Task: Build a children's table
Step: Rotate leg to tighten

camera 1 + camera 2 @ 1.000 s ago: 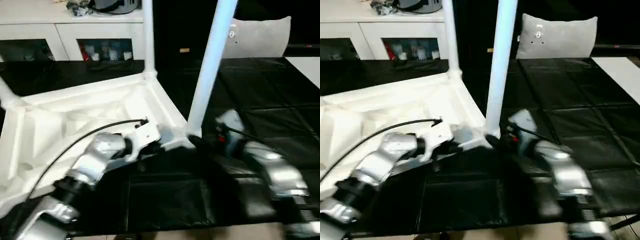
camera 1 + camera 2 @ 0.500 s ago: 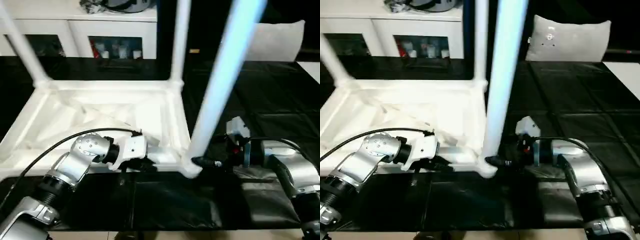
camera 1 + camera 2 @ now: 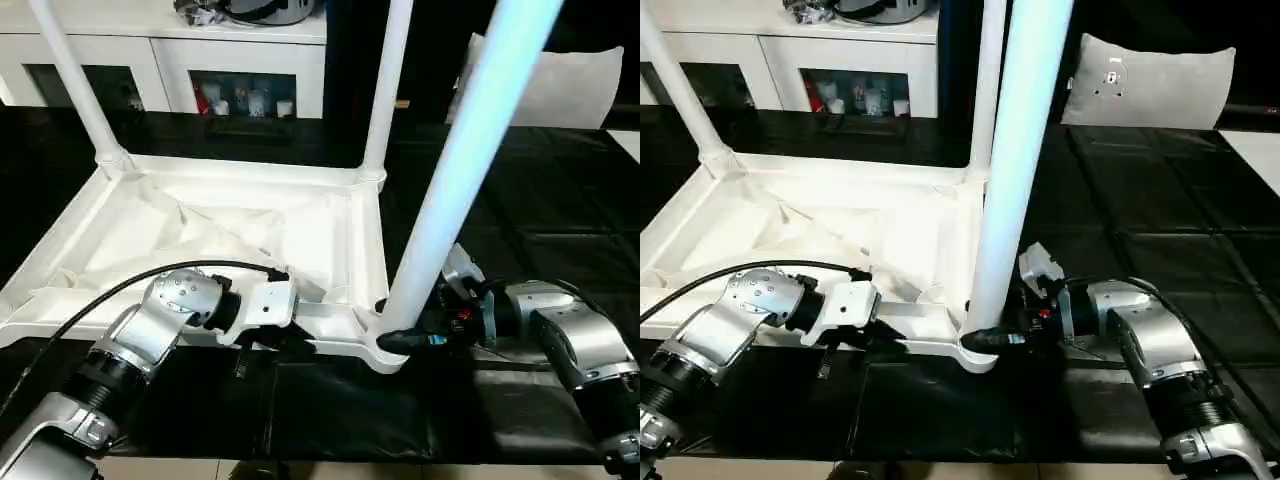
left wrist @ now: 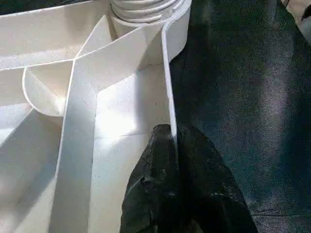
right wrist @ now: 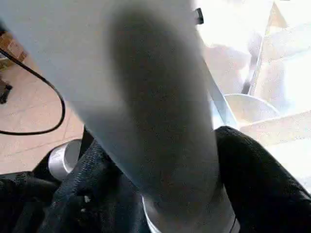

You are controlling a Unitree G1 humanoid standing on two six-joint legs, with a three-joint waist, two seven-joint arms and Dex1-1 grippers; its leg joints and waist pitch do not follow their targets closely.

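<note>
While the children's table (image 3: 230, 230) lies upside down on the black mat (image 3: 560, 210), its ribbed underside facing up, the left eye view shows three legs standing in its corner sockets: one at the far left (image 3: 75, 85), one at the far right (image 3: 388, 85), and the near-right leg (image 3: 470, 160), rising tall and close to the camera. The left gripper (image 3: 262, 345) sits at the near rim of the tabletop, left of that leg; the right gripper (image 3: 405, 341) reaches in from the right at the leg's base. A white cabinet with glass doors (image 3: 240, 70) stands at the far side.

From the right eye view the same layout holds, with a grey cushion (image 3: 1150, 85) far right on the mat, and the right gripper's black fingers (image 3: 992, 339) lying against the foot of the near-right leg where it meets the corner socket.

Along the left wrist view, the two black fingers (image 4: 160, 194) are clenched on the thin rim wall (image 4: 167, 92) of the tabletop, steadying it.

Through the right wrist view, the leg fills the space between the fingers (image 5: 257, 184), which wrap it on both sides just above its base, so the gripper is grasping the leg.

Judging from this, the step in hand is seating the near-right leg in its socket. Next it calls for pressing or twisting the leg fully home while the left gripper braces the rim, then fitting a leg at the near-left corner, whose socket I cannot make out.
</note>
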